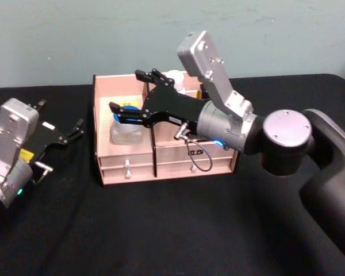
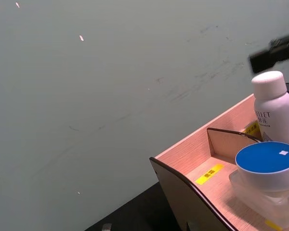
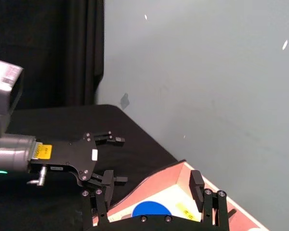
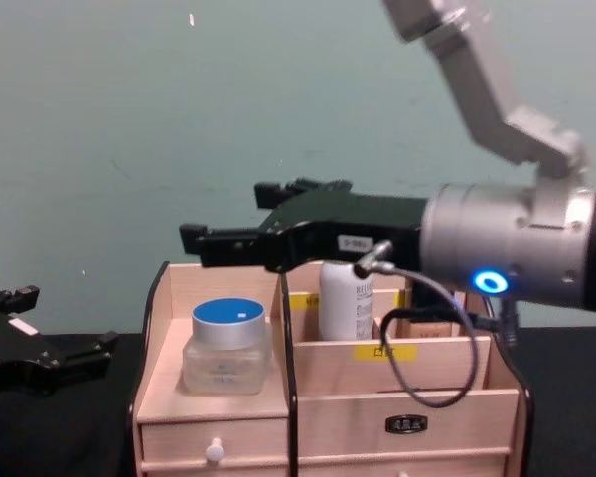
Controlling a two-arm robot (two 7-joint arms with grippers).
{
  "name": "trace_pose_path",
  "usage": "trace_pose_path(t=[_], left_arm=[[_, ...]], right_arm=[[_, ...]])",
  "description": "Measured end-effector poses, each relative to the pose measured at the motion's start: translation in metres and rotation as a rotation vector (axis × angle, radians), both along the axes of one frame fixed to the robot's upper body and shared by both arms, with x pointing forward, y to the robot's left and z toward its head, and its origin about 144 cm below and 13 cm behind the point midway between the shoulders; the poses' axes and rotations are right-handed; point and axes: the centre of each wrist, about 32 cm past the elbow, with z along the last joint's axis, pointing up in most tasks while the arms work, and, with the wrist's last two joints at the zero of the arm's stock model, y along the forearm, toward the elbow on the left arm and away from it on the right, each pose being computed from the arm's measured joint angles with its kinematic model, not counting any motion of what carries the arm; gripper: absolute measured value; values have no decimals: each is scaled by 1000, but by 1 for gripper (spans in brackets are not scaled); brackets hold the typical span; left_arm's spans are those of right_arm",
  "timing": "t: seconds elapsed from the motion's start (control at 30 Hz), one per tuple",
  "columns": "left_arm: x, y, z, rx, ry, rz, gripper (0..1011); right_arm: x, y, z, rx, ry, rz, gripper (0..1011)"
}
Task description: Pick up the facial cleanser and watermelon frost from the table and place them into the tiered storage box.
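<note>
The tiered storage box point(image 1: 161, 144) sits at the middle of the black table point(image 1: 161, 230), its 3 white-knobbed drawers facing the robot. Over it reaches the right arm, coming in from about 4 o'clock in the head view, and the right gripper point(image 1: 139, 94) hangs above the box's left front compartment with its fingers spread wide and nothing between them; the chest view shows the black fingers clear of everything below. Directly beneath, in that left compartment, stands a clear jar with a blue lid point(image 4: 227, 345), upright and resting on the shelf. In the rear compartment just beyond the centre divider, toward 1 o'clock from the jar, stands a white bottle point(image 4: 347, 298), also upright. Which of the 2 is the cleanser and which the watermelon frost I cannot tell from the labels. The left gripper point(image 1: 62, 125) is parked over the table at about 9 o'clock from the box, well apart from it, fingers open and empty. Judging from how things lie, both items appear to be placed already, and the release over the jar looks to be past, so the task seems nearly complete. The next move calls for the right arm to rise straight up and draw back toward 4 o'clock, keeping its fingers high enough to miss the jar's lid, the dark divider and the white bottle's cap.
</note>
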Motion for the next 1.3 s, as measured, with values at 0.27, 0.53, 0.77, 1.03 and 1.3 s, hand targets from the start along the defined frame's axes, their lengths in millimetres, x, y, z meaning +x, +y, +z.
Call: trace_pose_path(t=[0.27,0.53,0.77,1.03,1.3], left_arm=[[0,0,0,0,0,0,1010],[0,0,0,0,0,0,1010],[0,0,0,0,0,0,1010],[0,0,0,0,0,0,1010],[0,0,0,0,0,0,1010]], right_arm=[[-28,-24,9,40,-96,-43,1002],[-51,-62,14,81,-172,-175,1002],[-61,-93,12,98,-213,-301,1002],[-70,-125,1,103,-230,-446,1002],[-75,-150,-20,71,-211,-587,1002]])
